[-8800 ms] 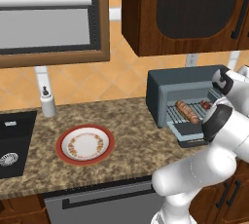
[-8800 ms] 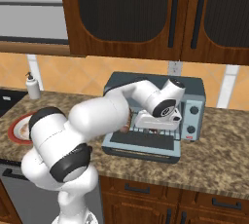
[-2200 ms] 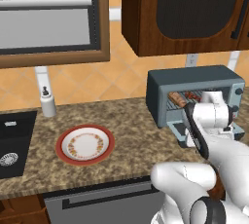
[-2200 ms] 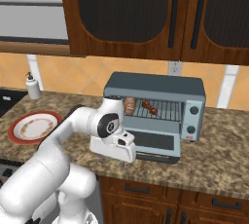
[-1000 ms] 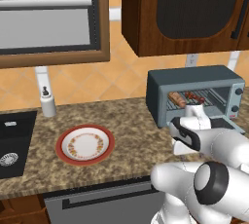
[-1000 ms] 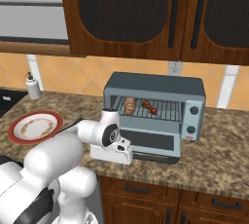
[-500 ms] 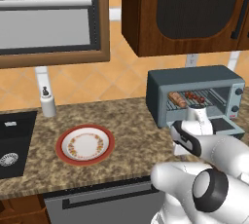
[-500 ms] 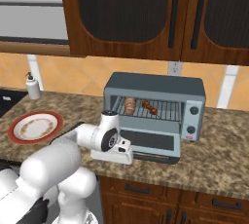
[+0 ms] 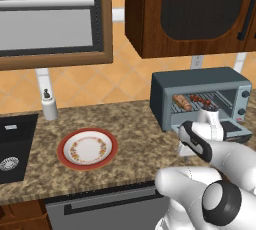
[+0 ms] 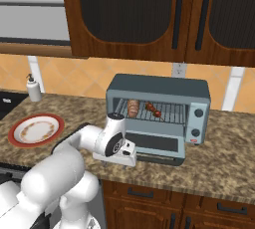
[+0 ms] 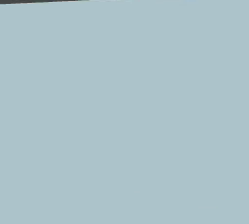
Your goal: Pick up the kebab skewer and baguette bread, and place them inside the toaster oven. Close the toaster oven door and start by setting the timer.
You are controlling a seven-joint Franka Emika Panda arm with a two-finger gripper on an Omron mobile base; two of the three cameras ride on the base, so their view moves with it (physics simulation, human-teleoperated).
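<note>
With kebab skewer [image 10: 153, 109] and baguette bread [image 10: 133, 107] on the rack inside the toaster oven [image 10: 158, 116], we keep the gripper [image 10: 121, 156] wide and empty, lifting the lowered toaster oven door [image 10: 152, 146] squarely upward.

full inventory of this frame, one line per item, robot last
toaster oven: 1, blue-grey, on counter right
toaster oven door: 1, dropped open
baguette bread: 1, golden-brown, on oven rack, left
kebab skewer: 1, red-brown, on rack beside the bread
plate: 1, red rim, on counter
soap dispenser: 1, white, by the wall
sink: 1, black, far left
upper cabinets: dark wood, above
gripper: 1, white, open, low at the door's left front
</note>
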